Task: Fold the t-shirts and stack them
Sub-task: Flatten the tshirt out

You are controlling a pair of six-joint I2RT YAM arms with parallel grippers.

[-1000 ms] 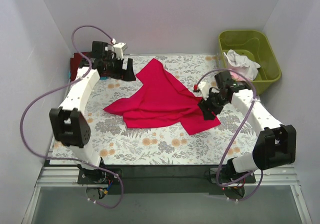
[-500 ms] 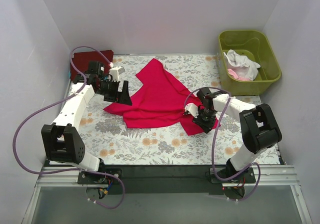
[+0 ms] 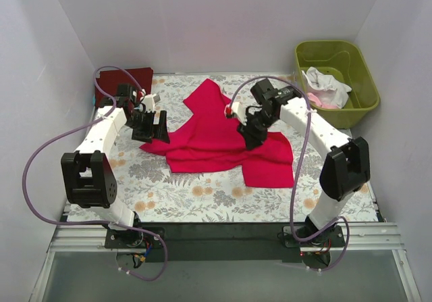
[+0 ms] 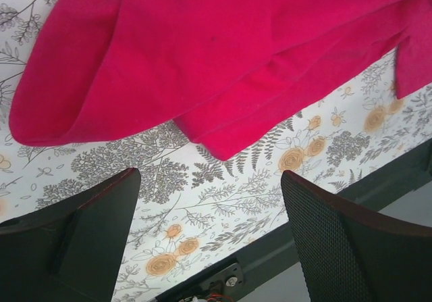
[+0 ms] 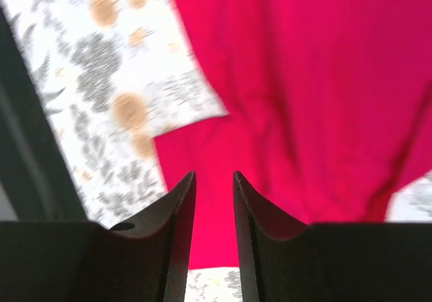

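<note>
Lying crumpled across the middle of the flowered table cloth (image 3: pixel 202 195), the red shirt (image 3: pixel 216 130) ran its long axis from a far tip down to a near-right corner in the overhead view. The left gripper (image 3: pixel 154 128) sat at the shirt's left edge, while the right gripper (image 3: pixel 250 134) hung over its middle, so the right arm was nearer the bulk of the cloth and the left nearer the rolled left fold. Pale shirts (image 3: pixel 324 86) lay in the green tub (image 3: pixel 361 79) at the far right.

From the left wrist, the jaws stood wide and empty, with the fold just beyond them over bare table cloth.

From the right wrist, the jaws were narrow, a slim gap apart. Nothing seemed caught there, though blur left that unsure; the shirt lay ahead and to the right.
</note>
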